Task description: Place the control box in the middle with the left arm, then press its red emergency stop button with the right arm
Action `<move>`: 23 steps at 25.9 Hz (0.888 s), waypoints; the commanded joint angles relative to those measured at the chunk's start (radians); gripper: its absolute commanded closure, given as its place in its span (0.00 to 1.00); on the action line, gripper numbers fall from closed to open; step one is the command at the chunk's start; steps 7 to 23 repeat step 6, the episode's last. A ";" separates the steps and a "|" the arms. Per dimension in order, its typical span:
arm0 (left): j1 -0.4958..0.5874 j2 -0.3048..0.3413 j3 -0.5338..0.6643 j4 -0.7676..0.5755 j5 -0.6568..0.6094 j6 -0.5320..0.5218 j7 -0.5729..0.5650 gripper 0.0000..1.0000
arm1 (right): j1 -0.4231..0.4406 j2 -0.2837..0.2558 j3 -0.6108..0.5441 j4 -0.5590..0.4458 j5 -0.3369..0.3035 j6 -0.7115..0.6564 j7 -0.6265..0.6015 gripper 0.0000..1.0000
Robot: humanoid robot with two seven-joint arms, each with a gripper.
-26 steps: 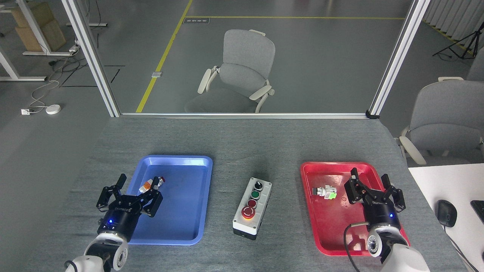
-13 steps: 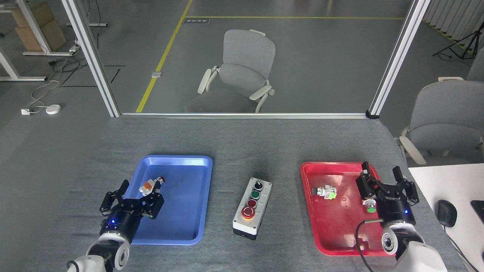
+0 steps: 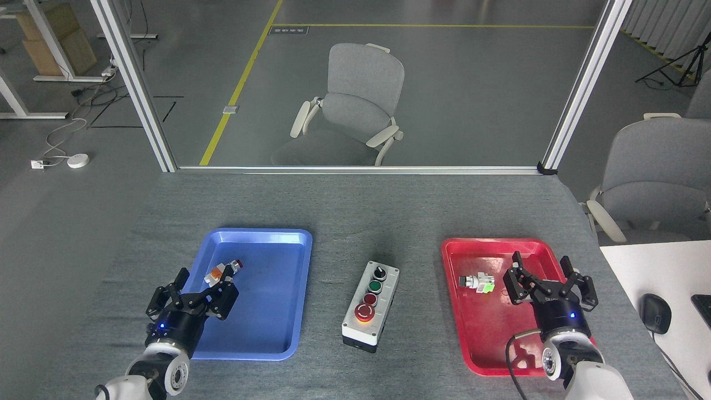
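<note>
The control box (image 3: pixel 371 306) lies on the grey cloth between the two trays, its black knob at the far end. Its red emergency stop button (image 3: pixel 365 313) with yellow collar sits at the near end. My left gripper (image 3: pixel 191 284) hovers open over the left edge of the blue tray (image 3: pixel 278 311), holding nothing. My right gripper (image 3: pixel 547 274), with the looping black cable, is open over the red tray (image 3: pixel 483 328), well to the right of the box. Bare grey cloth, the middle (image 3: pixel 355 222), surrounds the box.
A loose orange-white switch (image 3: pixel 223 270) lies in the blue tray just beyond my left gripper. A small switch with a green part (image 3: pixel 477 283) lies in the red tray. A white desk with a black mouse (image 3: pixel 655 313) stands at the right.
My right gripper moved right half a second ago, uncovering a green button in the red tray, then came back left and covers it again. My left gripper barely shifted. The box has not moved.
</note>
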 commanded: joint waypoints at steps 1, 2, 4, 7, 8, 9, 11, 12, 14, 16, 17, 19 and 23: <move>0.000 0.000 0.000 0.001 0.001 0.002 0.003 0.00 | 0.068 -0.002 0.005 -0.104 0.008 0.018 0.045 0.00; 0.000 0.000 0.000 0.001 0.001 0.002 0.003 0.00 | 0.082 -0.004 0.000 -0.127 0.008 0.017 0.045 0.00; 0.000 0.000 0.000 0.001 0.001 0.002 0.004 0.00 | 0.100 -0.004 -0.006 -0.168 0.008 0.002 0.045 0.00; 0.000 -0.002 0.000 0.001 0.001 0.004 0.004 0.00 | 0.112 -0.004 -0.009 -0.197 0.008 -0.006 0.039 0.00; 0.000 -0.002 0.000 0.001 0.001 0.004 0.004 0.00 | 0.112 -0.004 -0.009 -0.197 0.008 -0.006 0.039 0.00; 0.000 -0.002 0.000 0.001 0.001 0.004 0.004 0.00 | 0.112 -0.004 -0.009 -0.197 0.008 -0.006 0.039 0.00; 0.000 -0.002 0.000 0.001 0.001 0.004 0.004 0.00 | 0.112 -0.004 -0.009 -0.197 0.008 -0.006 0.039 0.00; 0.000 -0.002 0.000 0.001 0.001 0.004 0.004 0.00 | 0.112 -0.004 -0.009 -0.197 0.008 -0.006 0.039 0.00; 0.000 -0.002 0.000 0.001 0.001 0.004 0.004 0.00 | 0.112 -0.004 -0.009 -0.197 0.008 -0.006 0.039 0.00; 0.000 -0.002 0.000 0.001 0.001 0.004 0.004 0.00 | 0.112 -0.004 -0.009 -0.197 0.008 -0.006 0.039 0.00; 0.000 -0.002 0.000 0.001 0.001 0.004 0.004 0.00 | 0.112 -0.004 -0.009 -0.197 0.008 -0.006 0.039 0.00; 0.000 -0.002 0.000 0.001 0.001 0.004 0.004 0.00 | 0.112 -0.004 -0.009 -0.197 0.008 -0.006 0.039 0.00; 0.000 -0.002 0.000 0.001 0.001 0.004 0.004 0.00 | 0.112 -0.004 -0.009 -0.197 0.008 -0.006 0.039 0.00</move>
